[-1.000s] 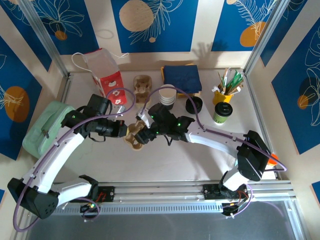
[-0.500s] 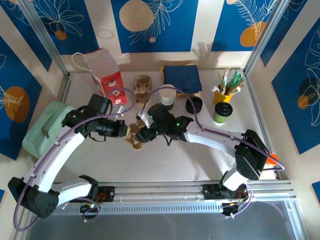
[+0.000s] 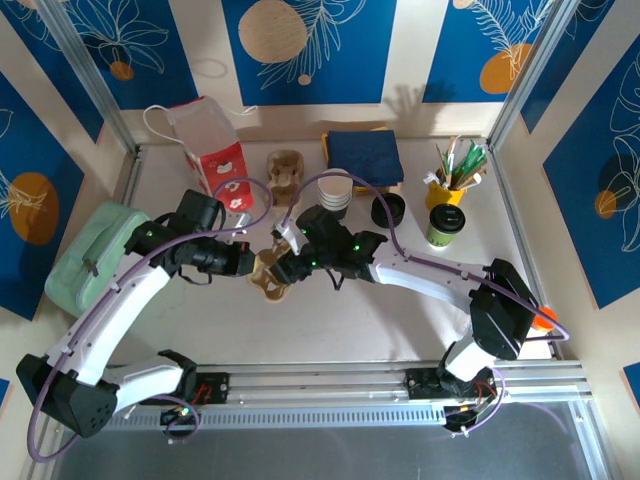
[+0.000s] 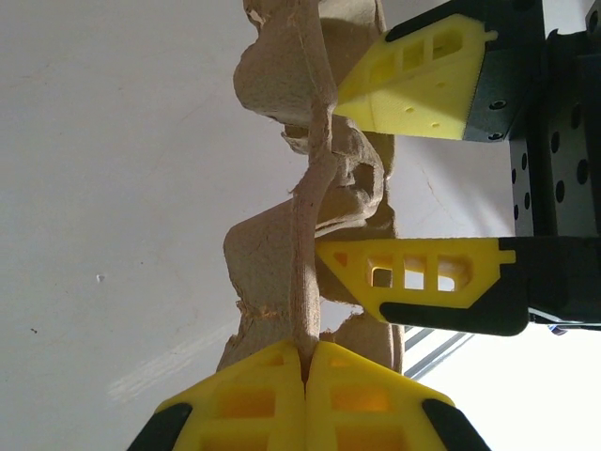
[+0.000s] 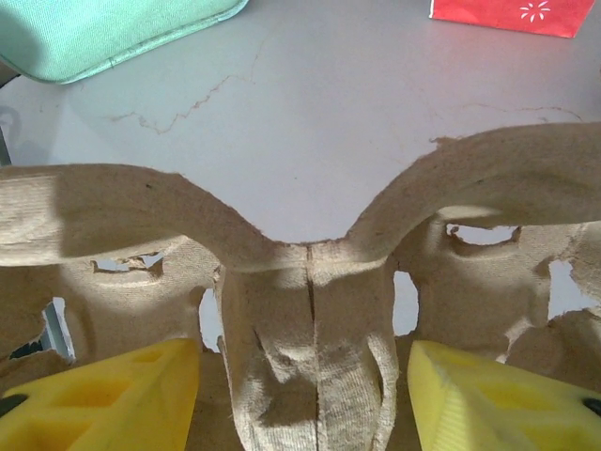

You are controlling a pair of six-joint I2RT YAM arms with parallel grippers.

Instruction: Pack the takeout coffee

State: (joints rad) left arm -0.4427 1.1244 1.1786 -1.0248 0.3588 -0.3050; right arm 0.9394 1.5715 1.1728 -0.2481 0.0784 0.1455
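Note:
The takeout coffee [image 3: 445, 225], a green cup with a black lid, stands at the right rear of the table, well away from both grippers. Between the two arms at mid-table hangs a brown pulp cup carrier [image 3: 270, 283]. My left gripper [image 3: 254, 264] is shut on the carrier's thin edge [image 4: 305, 282], its pads pressed together at the left gripper [image 4: 307, 352]. My right gripper [image 3: 287, 266] reaches in from the right. Its yellow fingers [image 4: 413, 80] straddle the carrier's centre pillar [image 5: 310, 348] but do not press on it, as at the right gripper [image 5: 305, 385].
A stack of white cups [image 3: 336, 195], a loose black lid [image 3: 388, 209] and a yellow cup of sticks [image 3: 447, 185] stand behind. Blue napkins [image 3: 363, 155], a second carrier [image 3: 286, 172] and a red-and-white bag [image 3: 212, 150] line the back. A green pouch [image 3: 90, 255] lies left.
The right gripper's fingers have closed in on the carrier's centre pillar. The carrier has shifted slightly between the arms. The left grip is unchanged.

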